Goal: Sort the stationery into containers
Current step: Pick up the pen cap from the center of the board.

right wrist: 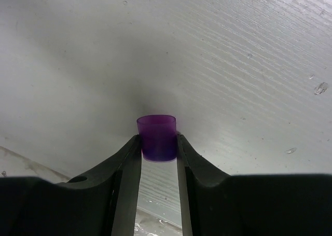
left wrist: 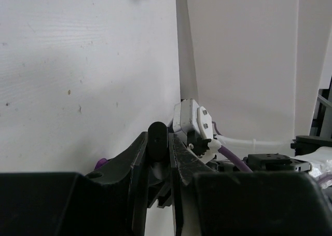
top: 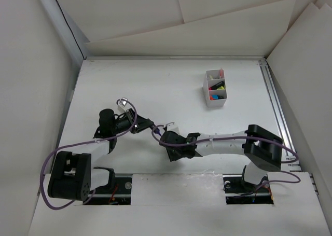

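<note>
- Right gripper (right wrist: 157,141), very close in its own wrist view, pinches a small purple cap (right wrist: 156,135) between its two black fingers. The cap stands upright with its open rim on top, just above the white table (right wrist: 233,65).
- Left gripper (left wrist: 158,139) has its fingers closed around a black barrel (left wrist: 157,131). The rounded end of the barrel sticks out between the fingertips. A small purple spot shows beside the left finger, but I cannot tell what it is.
- From above, both grippers are close together near the middle of the table, a little to the left.
- Far from them, at the back right, stands the white box (top: 216,102). Its compartments hold pieces in pink, yellow, blue and orange, too small to name one by one.
</note>
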Motion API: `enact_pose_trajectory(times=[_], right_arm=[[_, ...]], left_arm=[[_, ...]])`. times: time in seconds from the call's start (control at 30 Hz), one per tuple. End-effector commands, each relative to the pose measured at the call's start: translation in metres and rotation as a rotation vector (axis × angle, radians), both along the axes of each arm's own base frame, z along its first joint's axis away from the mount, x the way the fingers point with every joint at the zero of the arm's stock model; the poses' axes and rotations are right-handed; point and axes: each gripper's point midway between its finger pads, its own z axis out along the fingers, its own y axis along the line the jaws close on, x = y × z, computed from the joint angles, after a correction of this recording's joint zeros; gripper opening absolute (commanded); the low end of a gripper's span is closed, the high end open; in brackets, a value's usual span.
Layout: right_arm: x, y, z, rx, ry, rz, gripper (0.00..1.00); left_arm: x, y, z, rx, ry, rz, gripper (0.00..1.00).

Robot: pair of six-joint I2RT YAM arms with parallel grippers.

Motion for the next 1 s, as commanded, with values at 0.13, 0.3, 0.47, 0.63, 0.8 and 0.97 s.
enact_pose_trajectory(times=[0.13,0.3,0.47,0.63,0.8,0.97], right_arm=[[-0.004,-0.001,0.025,0.069,-0.044,-0.003,0.26],[-0.004,0.007,0.081,0.232,-0.106,0.049,0.24],[-0.004,0.017,0.12,0.34,-0.184,0.148,0.24],[0.0,0.024,0.132,0.318,-0.206,0.184,0.24],[0.001,0.031,0.143,0.335,-0.219,0.206,0.24],[0.008,0.037,0.151,0.335,-0.248,0.207,0.24]], left_arm=[[0.001,-0.002,0.014,-0.049,-0.056,-0.019,0.0],[-0.003,-0.003,0.017,-0.058,-0.056,-0.036,0.0],[-0.014,-0.006,0.023,-0.09,-0.042,-0.101,0.0],[-0.022,-0.009,0.033,-0.124,-0.051,-0.167,0.0],[-0.025,-0.01,0.03,-0.127,-0.04,-0.191,0.0],[-0.026,-0.01,0.03,-0.106,-0.051,-0.208,0.0]])
